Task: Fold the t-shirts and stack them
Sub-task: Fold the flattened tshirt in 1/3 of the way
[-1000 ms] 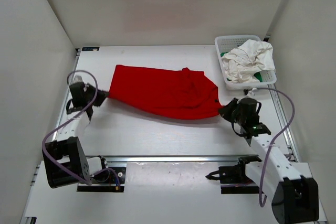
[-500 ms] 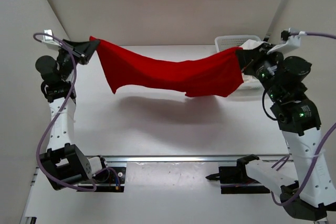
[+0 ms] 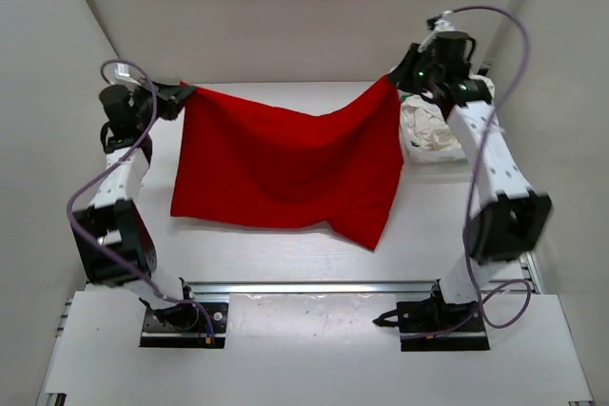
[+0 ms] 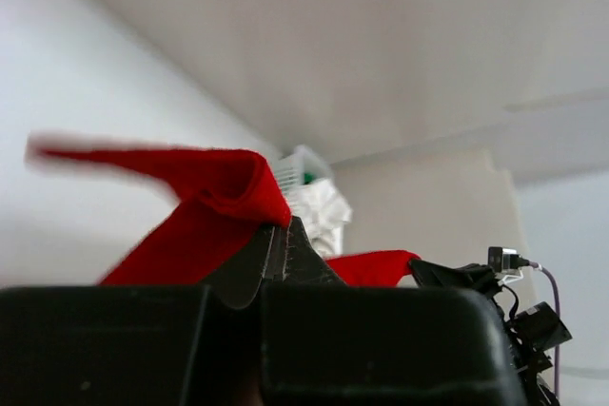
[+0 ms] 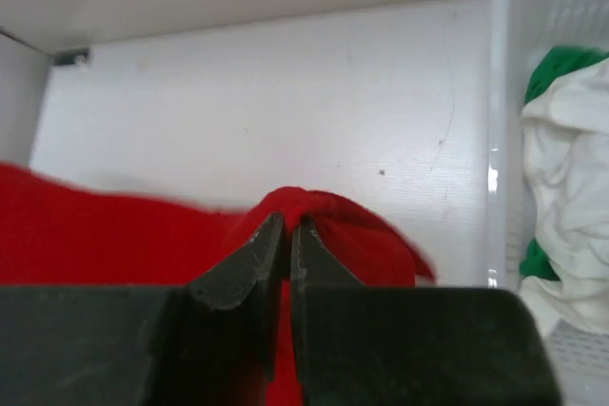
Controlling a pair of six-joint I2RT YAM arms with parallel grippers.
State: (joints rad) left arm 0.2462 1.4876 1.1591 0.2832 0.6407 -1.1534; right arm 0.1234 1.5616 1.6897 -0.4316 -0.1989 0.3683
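The red t-shirt (image 3: 281, 168) hangs spread between both arms over the back half of the table, its lower edge near the table's middle. My left gripper (image 3: 188, 93) is shut on the shirt's upper left corner (image 4: 224, 183). My right gripper (image 3: 394, 79) is shut on the upper right corner (image 5: 314, 211). The cloth sags between the two grips. A white t-shirt (image 3: 433, 125) lies crumpled in the mesh basket, with a green t-shirt (image 5: 561, 68) showing under it.
The white mesh basket (image 3: 410, 153) stands at the back right of the table, right beside my right arm. White walls close in the left, right and back. A metal rail (image 3: 314, 286) runs along the near side in front of the arm bases.
Both grippers have lifted the red shirt off the table and carried it toward the back. It went from a crumpled strip to a hanging, spread sheet.
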